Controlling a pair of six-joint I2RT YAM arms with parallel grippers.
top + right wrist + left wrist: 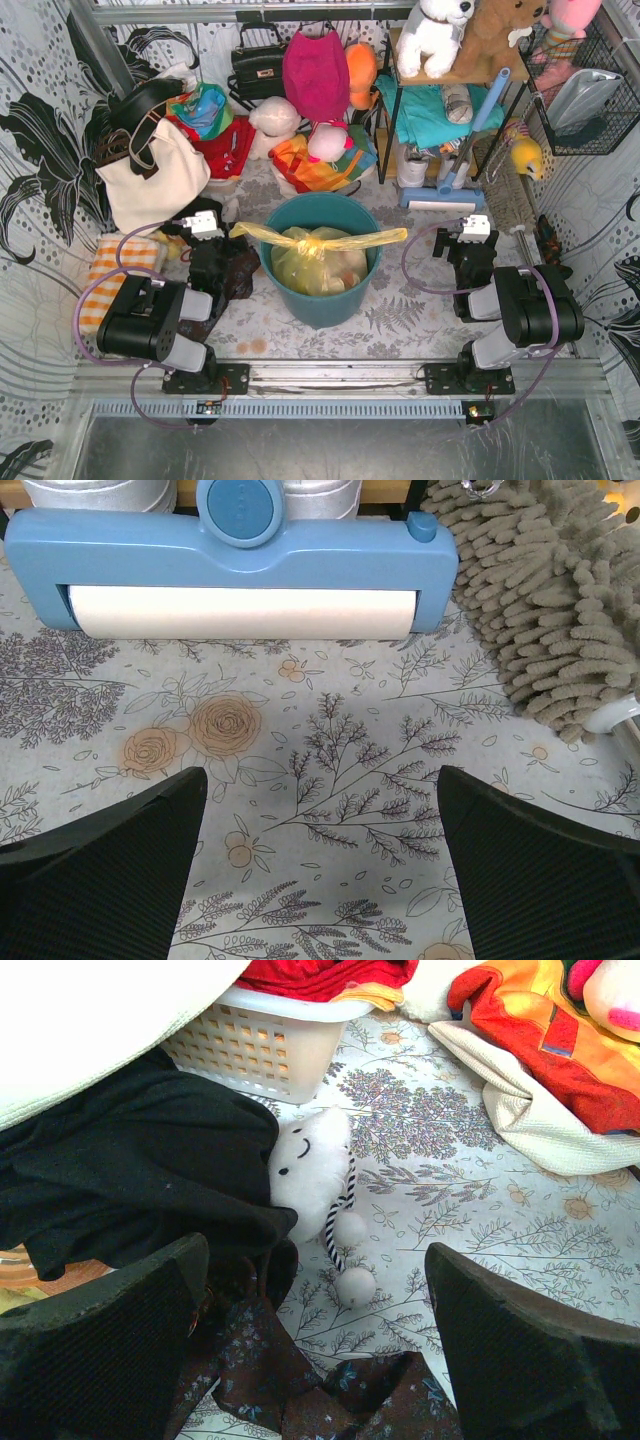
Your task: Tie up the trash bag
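Right now I have both arms parked near their bases, one on each side of the teal bin (322, 305), which stands in the middle of the flower-printed surface (330, 730). The trash bag (318, 262) sits inside that bin. It is thin yellow-green plastic with pale crumpled stuff showing through. Its top is drawn across the rim, with one end trailing off to the left and one to the right, and it is bunched at the centre. I cannot tell from above whether that bunch is a proper knot. My left hand (315, 1250) is spread wide and holds nothing. Neither finger touches the bag, which does not appear in its wrist view at all. Ahead of that hand lie a heap of black cloth (130, 1180), a small white plush (305, 1160) with a stitched face just beside the heap, a white slotted basket (260, 1050) behind them, and a dark patterned cloth (300, 1395) between the fingers. My right hand (320, 775) is equally wide and empty over bare surface. It faces a blue roller head (230, 555) with a white roll in it, and a shaggy grey-brown mop head (540, 610) to its right.
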